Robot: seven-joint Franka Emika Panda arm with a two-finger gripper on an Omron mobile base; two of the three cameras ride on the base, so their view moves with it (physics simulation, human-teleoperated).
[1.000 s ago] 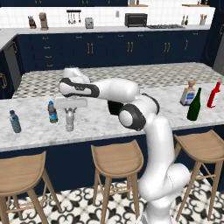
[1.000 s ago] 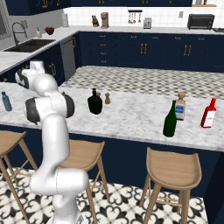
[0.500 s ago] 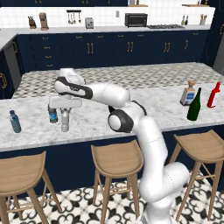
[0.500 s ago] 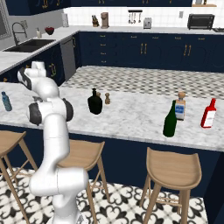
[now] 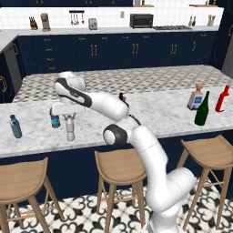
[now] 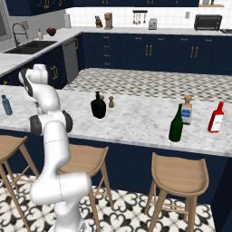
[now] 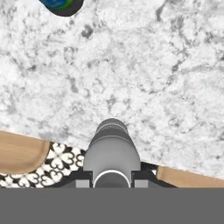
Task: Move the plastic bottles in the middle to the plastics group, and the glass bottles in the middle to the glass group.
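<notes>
My gripper [image 5: 69, 119] is shut on the neck of the small grey plastic bottle [image 5: 70, 131], holding it upright near the counter's front edge; I cannot tell whether it touches the marble. In the hand view, the bottle [image 7: 111, 151] sits between the fingertips [image 7: 81, 179]. Just left of it stands a blue-labelled water bottle [image 5: 55, 119], part of which also shows [image 7: 61, 4]. Another water bottle [image 5: 15, 126] stands further left. The green wine bottle [image 5: 201, 109] stands by the red bottle [image 5: 222, 98] and the clear labelled bottle [image 5: 196, 97]. The squat black bottle [image 6: 98, 106] is mid-counter.
Two tiny brown shakers [image 6: 109, 102] stand beside the black bottle. Wooden stools [image 5: 123, 163] line the front of the marble island [image 5: 154, 113]. A sink [image 6: 27, 47] and a back counter with appliances lie beyond.
The arm has swung the held bottle slightly left toward the blue-labelled water bottle and lowered it a little. The other bottles have not moved.
</notes>
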